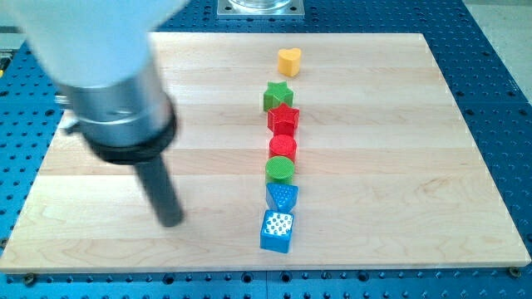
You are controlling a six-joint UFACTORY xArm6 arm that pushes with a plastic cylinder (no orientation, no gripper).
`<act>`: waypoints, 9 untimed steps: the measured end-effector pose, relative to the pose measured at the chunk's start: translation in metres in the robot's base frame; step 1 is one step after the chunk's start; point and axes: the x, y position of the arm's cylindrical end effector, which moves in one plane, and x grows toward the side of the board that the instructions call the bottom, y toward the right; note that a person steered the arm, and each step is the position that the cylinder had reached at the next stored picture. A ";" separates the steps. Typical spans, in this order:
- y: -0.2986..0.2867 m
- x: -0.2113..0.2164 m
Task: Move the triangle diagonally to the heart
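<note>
A blue triangle block [282, 197] sits near the bottom of a vertical column of blocks at the board's middle. A yellow heart block [289, 60] stands alone at the top of the column, near the view's top. My tip [169, 221] is on the board well to the left of the blue triangle, about level with the blue cube [277, 231]. It touches no block.
Between heart and triangle stand a green star [278, 95], a red star-like block [283, 119], a red cylinder [283, 148] and a green cylinder [280, 170]. The blue cube is below the triangle. The wooden board [399, 166] lies on a blue perforated table.
</note>
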 end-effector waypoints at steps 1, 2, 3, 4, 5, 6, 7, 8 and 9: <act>0.046 0.000; 0.057 0.000; 0.095 0.000; 0.161 -0.007; 0.171 -0.008; 0.169 -0.009; 0.149 -0.011; 0.142 -0.026; 0.171 -0.074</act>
